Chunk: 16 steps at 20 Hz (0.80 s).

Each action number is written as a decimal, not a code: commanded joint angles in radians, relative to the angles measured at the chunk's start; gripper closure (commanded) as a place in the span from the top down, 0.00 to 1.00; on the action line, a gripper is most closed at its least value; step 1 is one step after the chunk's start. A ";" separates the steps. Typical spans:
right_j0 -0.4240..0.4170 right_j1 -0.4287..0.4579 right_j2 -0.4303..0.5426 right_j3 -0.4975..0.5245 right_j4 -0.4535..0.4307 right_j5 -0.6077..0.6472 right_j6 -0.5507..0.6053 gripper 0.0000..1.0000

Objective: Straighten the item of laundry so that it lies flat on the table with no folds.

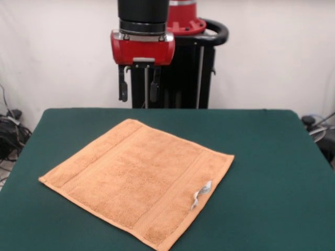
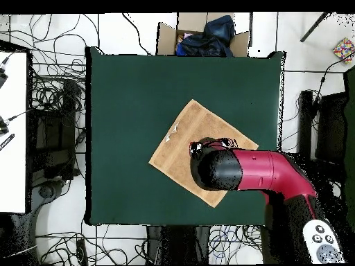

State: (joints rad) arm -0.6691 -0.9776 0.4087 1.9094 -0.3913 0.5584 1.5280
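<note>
The orange-tan towel [image 1: 138, 180] lies spread flat near the middle of the green desk [image 1: 272, 157], its white care tag [image 1: 201, 193] at one edge; the pincer [image 1: 139, 83] hangs released above it, holding nothing

The towel [image 1: 137, 179] below the gripper [image 1: 139, 86] is of soft terry cloth, orange-tan, with a rough looped pile; its border bands look flatter and more tightly woven. Its small white tag [image 1: 201, 193] looks like thin smooth fabric, a little crumpled. The table [image 1: 272, 157] under the gripper has a dark green top, matt and felt-like, without shine. Just above the gripper, the red shell [image 1: 142, 48] looks like glossy hard plastic. The two fingers [image 1: 123, 86] are black and matt, and hang apart from each other.
</note>
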 commanded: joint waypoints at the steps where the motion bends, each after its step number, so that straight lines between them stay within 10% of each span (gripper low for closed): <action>1: 0.019 0.006 -0.025 0.061 0.034 0.035 0.110 1.00; 16: 0.024 -0.002 -0.028 0.057 0.037 0.054 0.106 1.00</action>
State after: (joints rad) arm -0.6628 -0.9776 0.4086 1.9094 -0.3913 0.5584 1.5280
